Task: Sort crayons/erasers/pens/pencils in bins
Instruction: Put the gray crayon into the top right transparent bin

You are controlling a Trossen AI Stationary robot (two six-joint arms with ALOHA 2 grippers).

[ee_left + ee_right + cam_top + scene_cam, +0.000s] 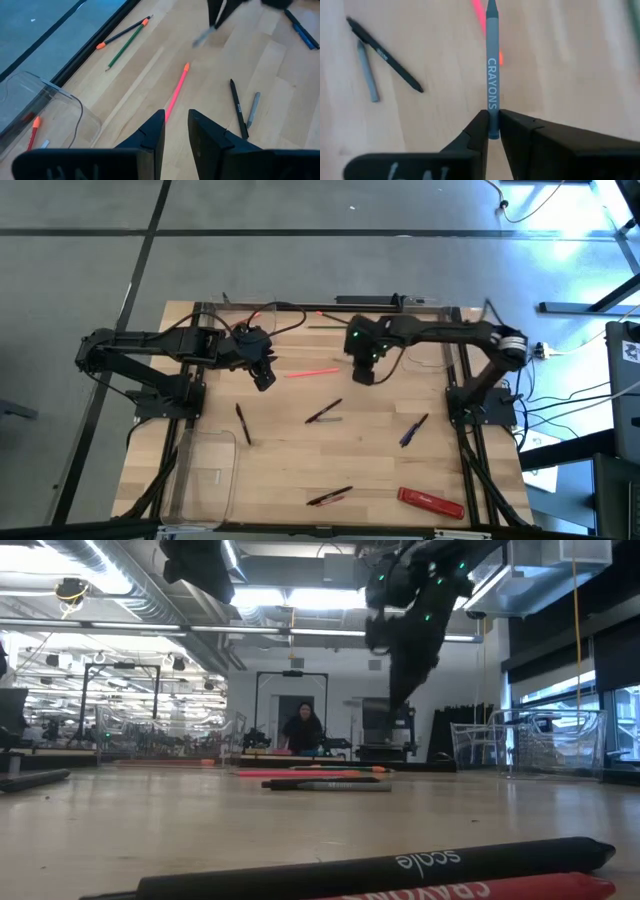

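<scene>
The table (300, 450) is pale blond wood with a faint plank grain. The arms are black — the right one (430, 332) shows a small green light. A grey crayon (492, 70) bears white lettering, CRAYONS. A pink stick (176, 92) has an orange tip. Near it lie a black pen (238, 107) and a light grey stick (253, 109). By the table edge, a green pencil (122, 47) lies beside a dark one with an orange end (125, 31). The bin (205, 475) is clear plastic — another bin (45, 117) holds an orange-tipped stick. A red bar (431, 501) carries pale markings; a blue pen (413, 431) lies nearby.
</scene>
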